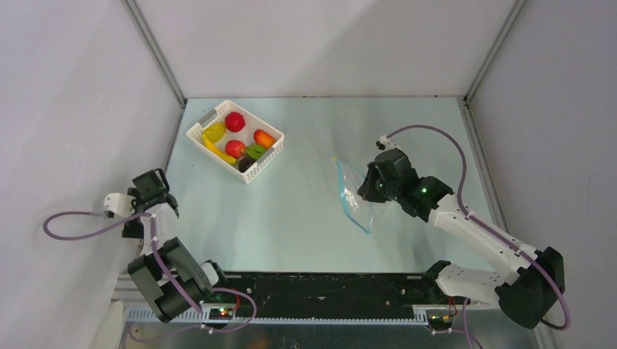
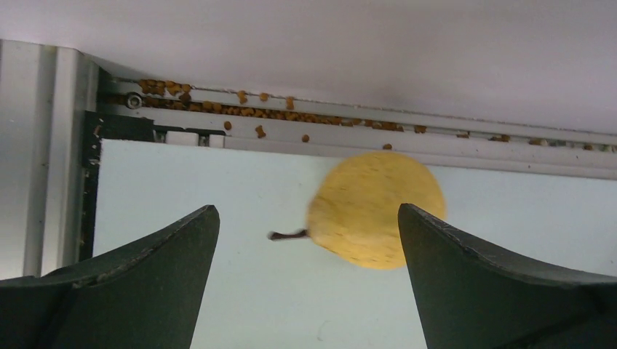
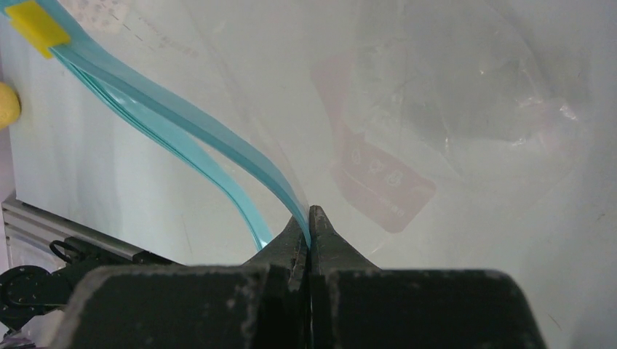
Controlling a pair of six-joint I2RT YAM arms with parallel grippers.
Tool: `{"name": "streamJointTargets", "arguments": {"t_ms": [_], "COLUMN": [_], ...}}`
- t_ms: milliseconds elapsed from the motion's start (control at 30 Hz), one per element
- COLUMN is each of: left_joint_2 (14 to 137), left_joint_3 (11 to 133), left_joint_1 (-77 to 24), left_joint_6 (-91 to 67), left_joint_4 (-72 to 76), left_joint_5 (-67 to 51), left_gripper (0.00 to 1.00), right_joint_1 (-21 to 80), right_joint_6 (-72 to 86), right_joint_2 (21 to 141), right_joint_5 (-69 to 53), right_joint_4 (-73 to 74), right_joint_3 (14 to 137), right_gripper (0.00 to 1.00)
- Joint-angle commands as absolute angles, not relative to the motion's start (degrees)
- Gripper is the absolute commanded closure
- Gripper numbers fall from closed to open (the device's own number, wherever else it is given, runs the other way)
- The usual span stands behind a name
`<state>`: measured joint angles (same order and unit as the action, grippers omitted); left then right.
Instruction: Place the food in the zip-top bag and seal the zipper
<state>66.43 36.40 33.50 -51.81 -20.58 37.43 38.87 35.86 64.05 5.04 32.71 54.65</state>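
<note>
- At the right gripper [image 3: 311,218], the wrist view shows both black fingers pressed together, clamped on the thin light blue zipper [image 3: 182,120] of the clear, crinkly plastic zip-top bag [image 3: 473,94].
- From that pinch the zipper climbs up and to the left, ending at a small yellow tab [image 3: 33,25]. A faded reddish printed label [image 3: 378,182] shows through the film.
- Seen from the top camera, the right gripper [image 1: 366,190] covers part of the zip-top bag [image 1: 353,193], so the pinch itself is hidden there.
- The top view also gives the lie of the zipper [image 1: 349,200]. Its long axis runs far to near across the pale table [image 1: 291,218], right of centre, tab end pointing toward the back wall and the other end toward the arm bases.
- Over at the left gripper [image 2: 307,209], the two dark fingers stand wide apart and grip nothing.
- Between them in that view lies a round yellow toy pear [image 2: 375,211] on the table, its brown stem pointing left.
- From above, the left gripper [image 1: 149,185] sits close to the left wall, and the pear is not visible.
- More glossy toy food [image 1: 235,121], red, yellow, orange, green and dark purple, sits in a white slotted plastic basket [image 1: 267,160] at the far left.
</note>
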Motion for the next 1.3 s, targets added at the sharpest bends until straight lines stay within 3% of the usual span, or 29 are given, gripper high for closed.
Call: {"name": "streamJointTargets", "arguments": {"t_ms": [0,333,833,967,1133,1267], "left_joint_2": [67.4,79.8,83.4,84.4,84.1,81.7], "left_joint_3": [36.9,40.7,42.4,42.8,41.7,40.4], "left_joint_1": [35.0,37.2,37.3,37.3,37.3,37.1], "left_joint_6": [-50.1,-47.4,-46.1,-45.8,-46.1,-46.7], "left_joint_4": [-17.9,-12.6,-11.0,-10.7,-9.8,-10.1], "left_joint_5": [42.3,28.9,19.6,18.3,14.2,10.0], "left_gripper": [0.0,0.01,0.02,0.14,0.4,0.54], "right_joint_1": [38.6,38.4,38.4,38.4,38.4,38.3], "right_joint_6": [34.6,34.8,35.5,35.5,35.8,36.1], "right_joint_2": [64.9,65.6,66.2,66.1,66.2,65.6], "right_joint_5": [4.3,4.0,2.7,3.0,2.7,2.4], "right_joint_4": [30.6,30.1,28.9,28.9,28.7,28.8], "right_joint_3": [57.1,57.2,57.2,57.2,57.2,57.2], "right_gripper": [1.0,1.0,1.0,1.0,1.0,1.0]}}
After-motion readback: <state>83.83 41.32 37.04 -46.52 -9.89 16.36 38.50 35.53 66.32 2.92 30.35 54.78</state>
